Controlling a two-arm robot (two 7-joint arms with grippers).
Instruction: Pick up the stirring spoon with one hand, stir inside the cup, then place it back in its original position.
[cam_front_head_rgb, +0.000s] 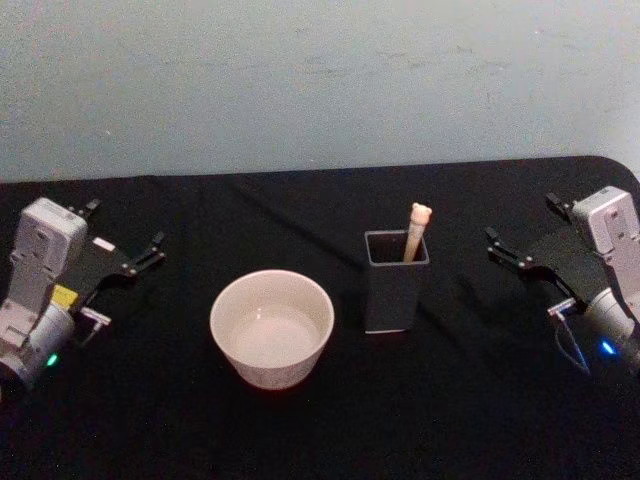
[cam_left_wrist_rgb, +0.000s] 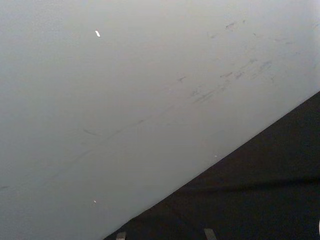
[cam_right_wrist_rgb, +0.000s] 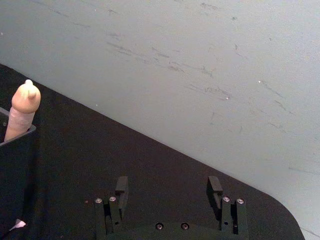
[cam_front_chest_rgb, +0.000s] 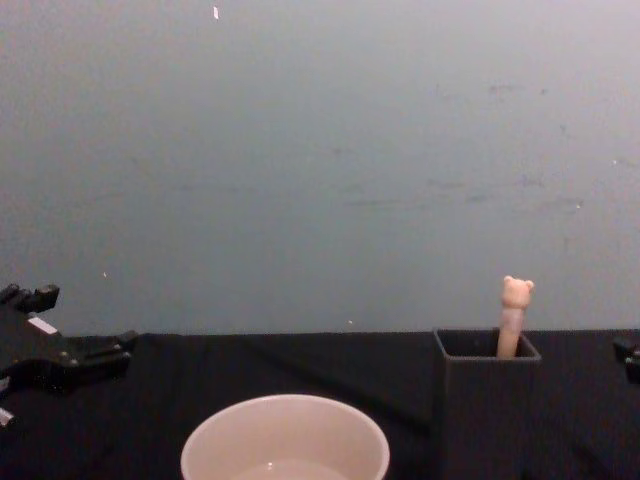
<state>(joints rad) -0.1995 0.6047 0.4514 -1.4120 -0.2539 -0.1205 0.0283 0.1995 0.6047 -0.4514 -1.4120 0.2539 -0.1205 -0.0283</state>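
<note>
Black table (cam_front_head_rgb: 300, 210), carrying all items. Cup (cam_front_head_rgb: 271, 328), centre-left. Dark holder (cam_front_head_rgb: 395, 295) just right of it; I judge a skewed pull could tip it. Right gripper (cam_front_head_rgb: 525, 222) — jaws spread, empty, well right of the holder. Left gripper (cam_front_head_rgb: 125, 228), likewise spread, parked far left. Stirring spoon (cam_front_head_rgb: 417, 230) — upright in the holder, bear head showing, apart from both

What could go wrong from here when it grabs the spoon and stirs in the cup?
1. Just the bear-head end of the stirring spoon stands above the rim of the dark holder, so the open right gripper, out to the holder's right, has little to pinch and may slip or tip the holder.
2. The cup sits close on the holder's left; the lifted spoon might clip its rim.
The left gripper sits open beyond the cup.
</note>
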